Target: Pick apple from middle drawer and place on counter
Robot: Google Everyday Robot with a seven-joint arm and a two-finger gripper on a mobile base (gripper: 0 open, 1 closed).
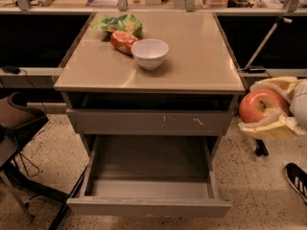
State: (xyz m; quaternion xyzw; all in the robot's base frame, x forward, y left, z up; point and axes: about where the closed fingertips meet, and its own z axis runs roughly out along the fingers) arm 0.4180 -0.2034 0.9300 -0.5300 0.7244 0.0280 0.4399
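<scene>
So the middle drawer [148, 188] sits open at 6 o'clock. At 3 o'clock the hand [261, 107] is clamped round the apple [255, 103] (just past the right edge of the surface [201, 56]). A white bowl [150, 53] sits on it around 12.

- The gripper [252, 108] is at the right edge of the view, beside the cabinet and level with its upper drawer front [120, 122].
- Its two yellowish fingers [268, 129] press the apple [261, 103] from above and from below, so the apple is off the floor.
- The middle drawer [148, 208] is pulled out far, and its flat floor is bare.
- The upper drawer front has white scratch marks (they sit right of its middle).
- On the counter [201, 56] a white bowl [150, 53] stands; just behind it on the left lies an orange-red snack bag [123, 40], and behind that a green bag [120, 23].
- A dark shoe [297, 178] is on the speckled floor at the lower right.
</scene>
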